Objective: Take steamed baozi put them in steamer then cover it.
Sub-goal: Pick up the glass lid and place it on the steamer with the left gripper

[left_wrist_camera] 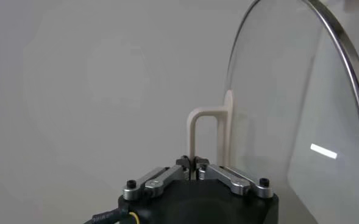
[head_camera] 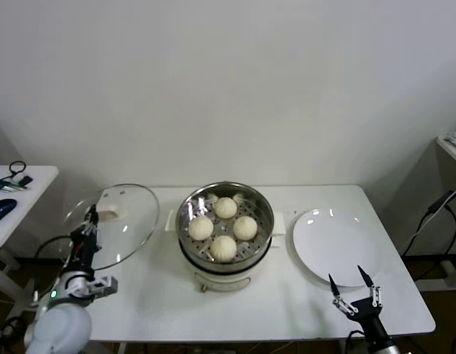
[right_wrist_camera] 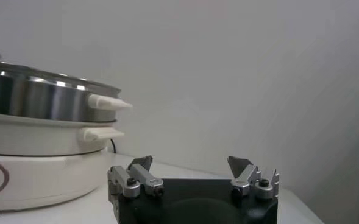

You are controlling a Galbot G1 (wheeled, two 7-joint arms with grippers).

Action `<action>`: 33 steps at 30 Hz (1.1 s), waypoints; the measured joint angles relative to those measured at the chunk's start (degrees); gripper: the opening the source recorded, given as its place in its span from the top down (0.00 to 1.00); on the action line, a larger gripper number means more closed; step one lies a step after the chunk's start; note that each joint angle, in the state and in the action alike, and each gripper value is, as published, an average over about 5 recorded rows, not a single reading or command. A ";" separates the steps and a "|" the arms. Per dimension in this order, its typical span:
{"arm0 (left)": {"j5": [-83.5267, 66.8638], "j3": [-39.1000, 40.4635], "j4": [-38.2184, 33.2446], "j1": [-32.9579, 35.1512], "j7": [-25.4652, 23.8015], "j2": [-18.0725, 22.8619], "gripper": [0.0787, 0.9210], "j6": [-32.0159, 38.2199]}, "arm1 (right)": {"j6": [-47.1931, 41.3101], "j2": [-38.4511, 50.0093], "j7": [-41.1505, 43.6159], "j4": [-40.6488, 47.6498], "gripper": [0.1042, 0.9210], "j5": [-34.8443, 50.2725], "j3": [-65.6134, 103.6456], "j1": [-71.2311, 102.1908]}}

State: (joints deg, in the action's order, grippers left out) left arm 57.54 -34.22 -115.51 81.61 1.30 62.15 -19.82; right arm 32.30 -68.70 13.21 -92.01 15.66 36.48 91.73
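- Baozi: you have all four in the steamer.
- Left gripper jaws pinch the cover handle, held tilted beside the steamer.
- Right gripper jaws spread, idle.
- Covering remains.

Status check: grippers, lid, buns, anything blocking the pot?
Left gripper shut on cover handle, lid lifted left of steamer. Right gripper open, idle near plate. Four baozi inside; pot top unobstructed.

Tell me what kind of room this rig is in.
Probably a lab or test room staged as a kitchen: a bare white table against a blank wall, holding only the steamer and a plate, with loose cables beside it.
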 measured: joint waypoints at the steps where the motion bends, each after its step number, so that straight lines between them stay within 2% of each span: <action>1: 0.00 0.64 -0.94 -0.22 -0.66 -0.09 0.94 -0.94 | -0.13 -0.06 -0.04 -0.09 0.12 -0.13 -0.02 -0.09; 9: 3.53 7.77 -5.29 -2.95 -3.98 0.38 0.94 -6.28 | -0.84 -0.55 -0.56 -0.55 0.12 -1.03 -0.51 -0.61; 19: 10.65 19.08 -5.90 -9.55 -6.55 3.02 0.94 -10.09 | -0.67 -0.43 -0.77 -0.19 0.12 -0.93 -0.35 -0.85; 33: 20.54 31.76 -2.01 -16.18 -10.42 11.08 0.94 -14.81 | -0.49 -0.97 -0.80 -0.60 0.12 -0.72 0.26 -1.40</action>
State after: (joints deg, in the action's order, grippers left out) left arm 78.08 -2.46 -117.52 65.43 -9.12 73.23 -34.63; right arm 31.81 -69.67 12.40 -92.61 14.94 36.75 90.33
